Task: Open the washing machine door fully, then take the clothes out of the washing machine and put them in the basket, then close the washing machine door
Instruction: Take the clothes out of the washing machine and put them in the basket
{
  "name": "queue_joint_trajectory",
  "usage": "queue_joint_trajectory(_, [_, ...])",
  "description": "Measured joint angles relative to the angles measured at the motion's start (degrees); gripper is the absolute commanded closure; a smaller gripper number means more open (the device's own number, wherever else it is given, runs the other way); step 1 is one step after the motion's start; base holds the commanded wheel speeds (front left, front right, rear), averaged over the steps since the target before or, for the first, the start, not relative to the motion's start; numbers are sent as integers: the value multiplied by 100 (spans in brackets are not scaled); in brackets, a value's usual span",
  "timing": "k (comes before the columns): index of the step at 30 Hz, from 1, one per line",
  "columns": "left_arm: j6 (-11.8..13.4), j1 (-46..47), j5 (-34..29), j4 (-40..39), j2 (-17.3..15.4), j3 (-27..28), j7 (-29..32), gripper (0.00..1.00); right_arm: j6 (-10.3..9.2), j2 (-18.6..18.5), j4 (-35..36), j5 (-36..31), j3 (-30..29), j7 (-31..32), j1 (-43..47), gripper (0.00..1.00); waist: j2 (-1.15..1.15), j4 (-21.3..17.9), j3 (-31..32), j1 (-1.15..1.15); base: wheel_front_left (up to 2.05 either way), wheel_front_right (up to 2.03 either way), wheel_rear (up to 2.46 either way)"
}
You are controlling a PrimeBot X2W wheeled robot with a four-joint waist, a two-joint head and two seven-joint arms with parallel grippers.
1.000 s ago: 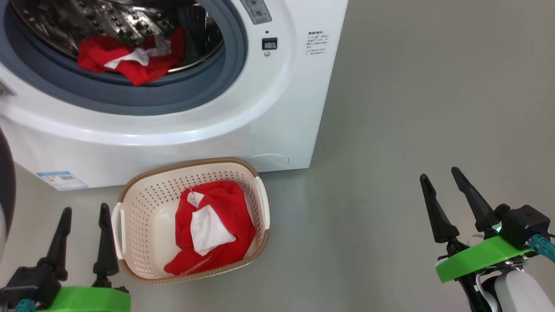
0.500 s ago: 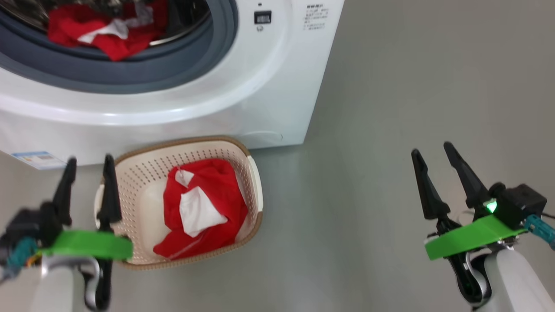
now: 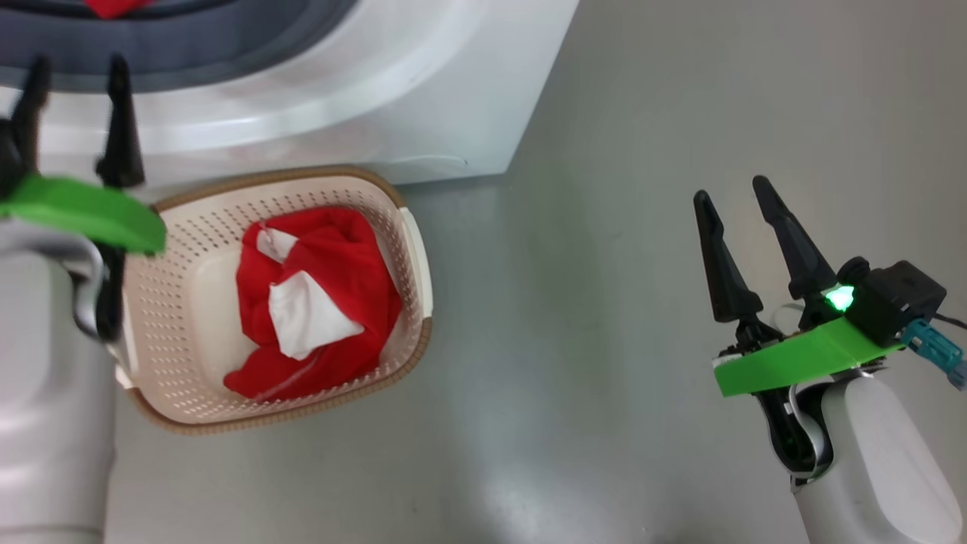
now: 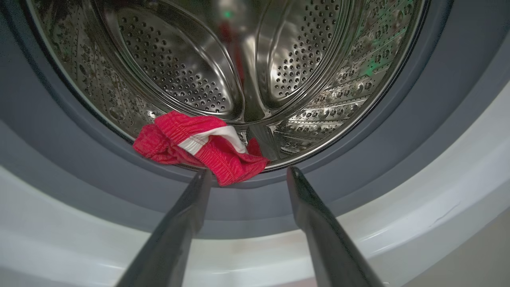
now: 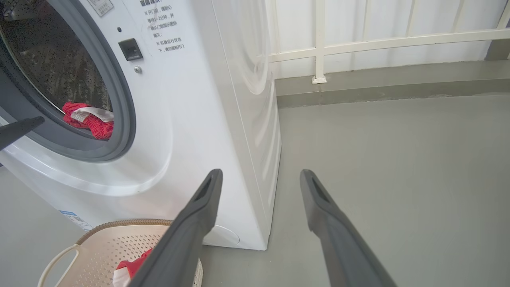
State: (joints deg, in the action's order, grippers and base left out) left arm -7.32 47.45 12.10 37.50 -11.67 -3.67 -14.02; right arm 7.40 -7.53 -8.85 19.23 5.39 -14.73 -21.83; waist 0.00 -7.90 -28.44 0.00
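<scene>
The left pincer (image 4: 249,172) has moved to the washing machine's (image 3: 423,98) mouth, spread and empty, just short of the red clothes (image 4: 199,147) on its lip. One garment (image 3: 317,302) already lies in the basket (image 3: 302,175) below: a second fetch, likely.

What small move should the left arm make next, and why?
Probably ease the open left gripper forward into the drum: a red garment lies at the drum lip just ahead of it, while a second garment already sits in the basket.
</scene>
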Motion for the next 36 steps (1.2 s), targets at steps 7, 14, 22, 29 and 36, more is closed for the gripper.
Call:
queue_joint_trajectory(7, [65, 1100, -100, 945, -109, -58, 118, 0, 0, 78, 1, -1, 68, 0, -154, 0, 0, -173, -303, 0, 0, 0, 0])
queue_joint_trajectory(14, [134, 1897, -252, 1792, -223, -155, 135, 0, 0, 182, -4, -1, 177, 0, -242, 0, 0, -338, -452, 0, 0, 0, 0])
queue_joint_trajectory(22, [153, 2580, -110, 2670, -387, -20, 245, 0, 0, 248, -8, -1, 363, 0, -416, 0, 0, -557, -576, 0, 0, 0, 0])
queue_joint_trajectory(29, [153, 3084, -34, 3150, -623, -23, 294, 0, 0, 294, -8, 0, 471, 0, -437, 0, 0, -757, -712, 0, 0, 0, 0])
queue_joint_trajectory(36, [236, 3433, -32, 3438, -731, -32, 339, 14, 0, 366, 0, 1, 511, 0, -555, 0, 0, -917, -851, 0, 0, 0, 0])
